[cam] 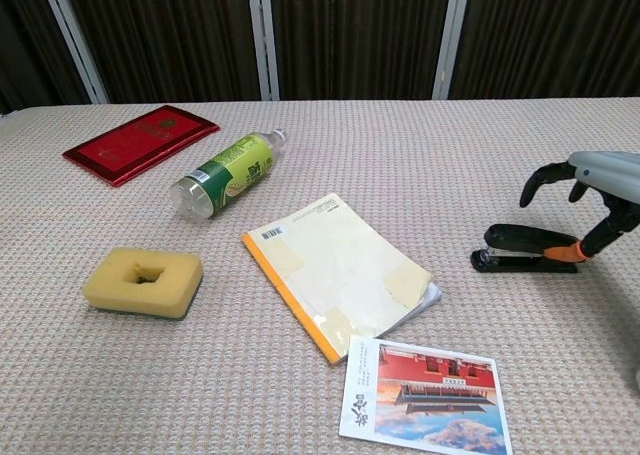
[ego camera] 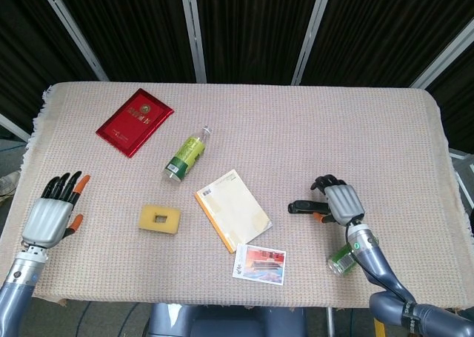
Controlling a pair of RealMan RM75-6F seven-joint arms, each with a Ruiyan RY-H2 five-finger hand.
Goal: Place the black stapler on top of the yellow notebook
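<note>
The main risk is a weak hold: the right hand [cam: 598, 197] arches over the rear end of the black stapler [cam: 525, 248], fingers curled above it and the orange-tipped thumb at its near side, but whether it truly clamps the body cannot be told from either view. A grip so far back could let the long, smooth stapler pivot or slip on lifting. It could also drop short of the yellow notebook [cam: 338, 270], which lies well apart from the stapler toward the robot's left. The notebook's taped, slightly lifted corner could make the stapler rock once set down.

The table [ego camera: 296, 122] wears a coarse woven beige cloth, which should resist sliding. The notebook is flat, cream-faced with an orange-yellow spine. The red booklet [ego camera: 135, 121], far beyond the notebook, is glossy and thin. The plastic bottle [cam: 225, 172], just beyond the notebook, is round and could roll. The postcard [cam: 425, 394] sits at the notebook's near corner. The sponge [cam: 143, 281], left of the notebook, is soft, with a central hole. The left hand [ego camera: 49, 218] hangs spread, holding nothing.
</note>
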